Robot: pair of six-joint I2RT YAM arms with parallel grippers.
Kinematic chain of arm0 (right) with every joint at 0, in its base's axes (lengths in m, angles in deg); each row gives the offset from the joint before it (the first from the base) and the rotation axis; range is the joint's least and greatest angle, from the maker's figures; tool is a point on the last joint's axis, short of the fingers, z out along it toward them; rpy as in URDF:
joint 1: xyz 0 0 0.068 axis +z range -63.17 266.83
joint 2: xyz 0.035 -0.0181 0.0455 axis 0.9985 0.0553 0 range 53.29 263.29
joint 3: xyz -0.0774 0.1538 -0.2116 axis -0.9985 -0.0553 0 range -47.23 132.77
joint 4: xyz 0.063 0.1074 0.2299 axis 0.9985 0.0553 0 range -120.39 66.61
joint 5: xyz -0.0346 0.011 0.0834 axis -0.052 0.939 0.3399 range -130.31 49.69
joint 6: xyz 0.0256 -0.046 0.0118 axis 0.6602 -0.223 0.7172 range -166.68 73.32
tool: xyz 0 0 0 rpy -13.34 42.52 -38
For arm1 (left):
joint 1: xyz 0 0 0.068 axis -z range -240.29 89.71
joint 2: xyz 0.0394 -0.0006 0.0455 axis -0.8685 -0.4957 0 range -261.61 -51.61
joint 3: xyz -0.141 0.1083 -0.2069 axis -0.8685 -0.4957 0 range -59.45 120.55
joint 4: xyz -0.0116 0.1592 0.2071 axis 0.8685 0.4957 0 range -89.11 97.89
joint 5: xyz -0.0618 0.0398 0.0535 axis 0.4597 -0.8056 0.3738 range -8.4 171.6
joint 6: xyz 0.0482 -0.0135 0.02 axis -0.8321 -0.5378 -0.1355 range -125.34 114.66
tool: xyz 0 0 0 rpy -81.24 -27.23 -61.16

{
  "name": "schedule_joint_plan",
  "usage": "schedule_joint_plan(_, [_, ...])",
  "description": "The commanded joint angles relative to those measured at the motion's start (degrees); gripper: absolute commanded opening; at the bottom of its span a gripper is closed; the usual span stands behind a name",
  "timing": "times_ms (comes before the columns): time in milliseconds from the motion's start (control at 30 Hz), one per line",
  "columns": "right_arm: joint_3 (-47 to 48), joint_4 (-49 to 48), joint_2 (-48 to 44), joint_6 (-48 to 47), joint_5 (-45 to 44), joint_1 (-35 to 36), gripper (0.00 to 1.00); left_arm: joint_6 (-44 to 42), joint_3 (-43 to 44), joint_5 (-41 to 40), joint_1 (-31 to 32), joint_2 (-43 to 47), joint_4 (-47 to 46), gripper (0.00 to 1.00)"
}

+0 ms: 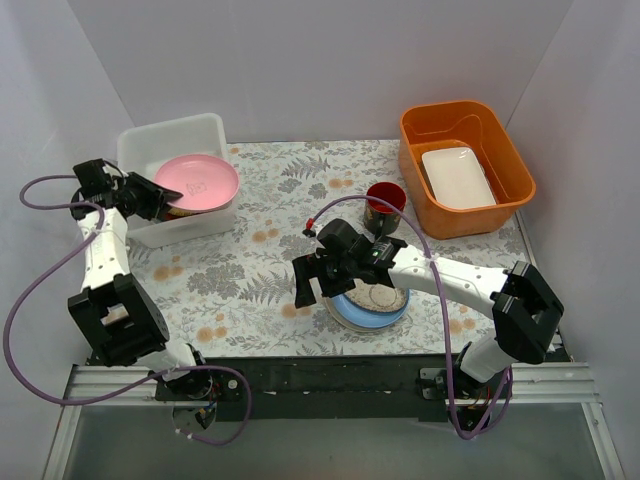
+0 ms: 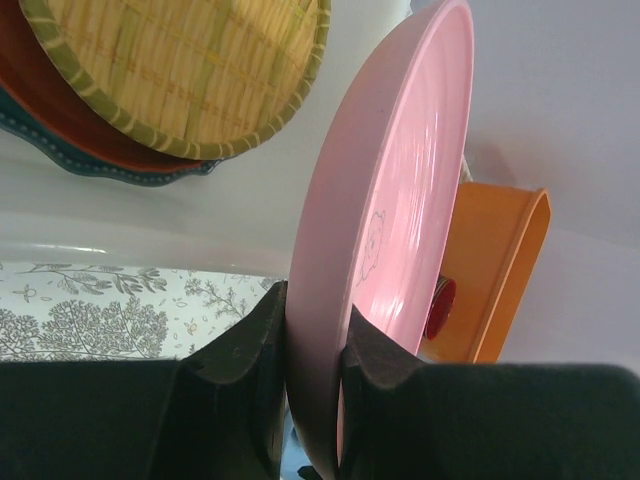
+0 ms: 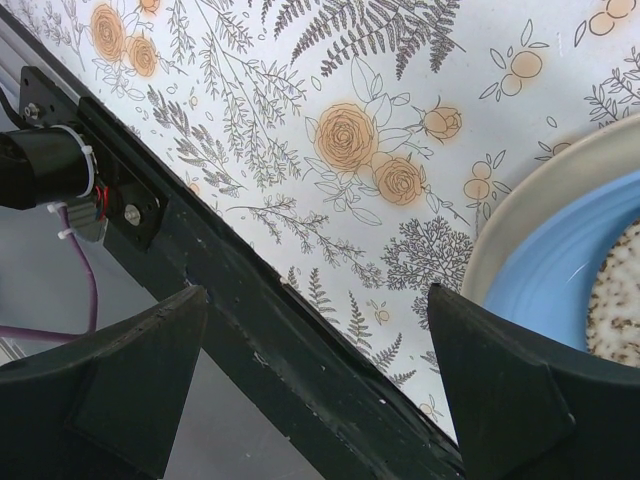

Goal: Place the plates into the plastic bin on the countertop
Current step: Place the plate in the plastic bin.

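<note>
- Plates so far: your pink plate [image 1: 197,181] hangs over the near right part of the plastic bin [image 1: 170,130], at the far left of the countertop [image 1: 265,270].
- The left gripper [image 2: 315,375] is clamped on that plate's near rim, one finger on each face. An edge grip like this looks chosen so the plate can be lowered flat without the fingers going under it.
- The left wrist view shows a straw-yellow plate [image 2: 190,60] on a red plate [image 2: 30,100] on a teal plate [image 2: 95,168]. They appear to lie stacked in the bin, which would leave the pink one to go on top.
- Writing: a small line drawing sits on the pink plate's face. It is too small to make out, and you will find no readable lettering or brand anywhere.
- Centre: the right gripper [image 1: 313,285] hovers low over the flowered cloth near the table's front edge, with its jaws wide apart and nothing between them.
- Just right of it sits the remaining stack: a cream plate [image 3: 520,215] at the bottom, a light blue plate [image 3: 560,280] above it and a speckled plate [image 3: 622,300] on top. The open jaws beside the rim suggest you are lining up an edge pick.
- Behind the stack stands a dark red mug [image 1: 385,199], near enough to mind when lifting.
- Far right: an orange tub [image 1: 515,165] holds a white rectangular dish [image 1: 458,177]. Neither belongs to this job.
</note>
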Motion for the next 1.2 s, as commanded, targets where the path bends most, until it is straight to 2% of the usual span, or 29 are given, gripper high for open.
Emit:
schedule_joint_plan(0, [2.0, 0.4, 0.0, -0.8, -0.5, 0.2, 0.98, -0.6, 3.2, 1.9, -1.7, 0.0, -0.8, 0.0])
schedule_joint_plan(467, [1.9, 1.7, 0.8, -1.6, -1.7, 0.1, 0.98, 5.0, 1.8, -2.7, -2.8, -3.9, -8.8, 0.0])
schedule_joint_plan(767, [3.3, 2.0, 2.5, -2.1, -1.6, 0.0, 0.98, 4.8, 5.9, -8.5, -2.8, -9.2, -9.7, 0.0])
schedule_joint_plan(1167, [3.0, 3.2, 2.6, -2.4, -2.1, -0.2, 0.98, 5.0, 13.3, -8.0, -2.7, -17.1, -8.8, 0.0])
